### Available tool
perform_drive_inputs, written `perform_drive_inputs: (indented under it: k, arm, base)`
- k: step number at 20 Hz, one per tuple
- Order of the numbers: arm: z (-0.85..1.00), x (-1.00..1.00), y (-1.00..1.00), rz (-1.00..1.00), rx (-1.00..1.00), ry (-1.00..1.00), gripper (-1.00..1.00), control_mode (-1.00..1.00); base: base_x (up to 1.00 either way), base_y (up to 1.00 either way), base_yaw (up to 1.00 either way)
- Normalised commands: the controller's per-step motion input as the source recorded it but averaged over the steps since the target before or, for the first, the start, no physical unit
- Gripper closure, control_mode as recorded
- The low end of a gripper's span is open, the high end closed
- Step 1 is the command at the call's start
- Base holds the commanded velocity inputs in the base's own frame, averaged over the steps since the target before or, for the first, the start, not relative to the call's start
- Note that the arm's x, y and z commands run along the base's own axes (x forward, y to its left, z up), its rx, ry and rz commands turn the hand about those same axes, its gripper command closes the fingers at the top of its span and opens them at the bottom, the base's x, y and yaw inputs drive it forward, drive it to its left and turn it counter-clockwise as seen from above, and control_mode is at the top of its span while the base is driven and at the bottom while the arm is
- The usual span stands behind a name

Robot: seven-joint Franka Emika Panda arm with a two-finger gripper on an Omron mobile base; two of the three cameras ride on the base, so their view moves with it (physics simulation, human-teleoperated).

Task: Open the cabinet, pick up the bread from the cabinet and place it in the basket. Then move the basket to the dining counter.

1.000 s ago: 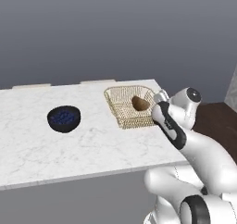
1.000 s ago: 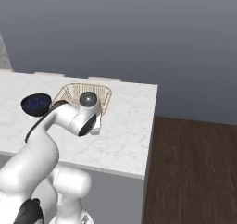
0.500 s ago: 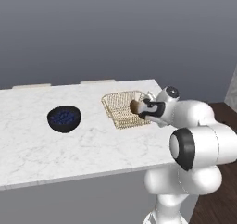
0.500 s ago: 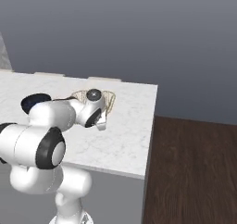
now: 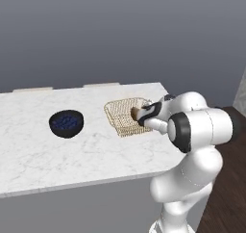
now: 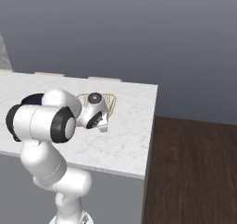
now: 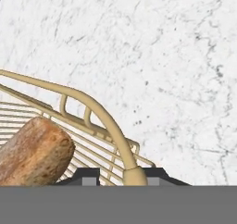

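Left of the basket [image 5: 126,115], berry bowl [image 5: 66,123], well apart.

The basket [image 5: 124,115], a shallow square gold wire-mesh unit with flared sides, sits upright on the dining counter [image 5: 38,152], a white marble top against a plain grey wall, near the counter's right end. The bread [image 7: 32,152], 1 golden-brown oval roll, lies inside the basket toward its right side.
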Motion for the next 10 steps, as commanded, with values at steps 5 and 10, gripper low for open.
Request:
perform_drive_inputs:
  k: [5,10]
  arm:
    - [-0.12,0.03,0.00,0.00,0.00,0.00,-1.00,-1.00]
    - [-0.05,0.03,0.00,0.00,0.00,0.01,-1.00,-1.00]
  base:
    - [0.00,0.00,0.00]
    - [0.00,0.00,0.00]
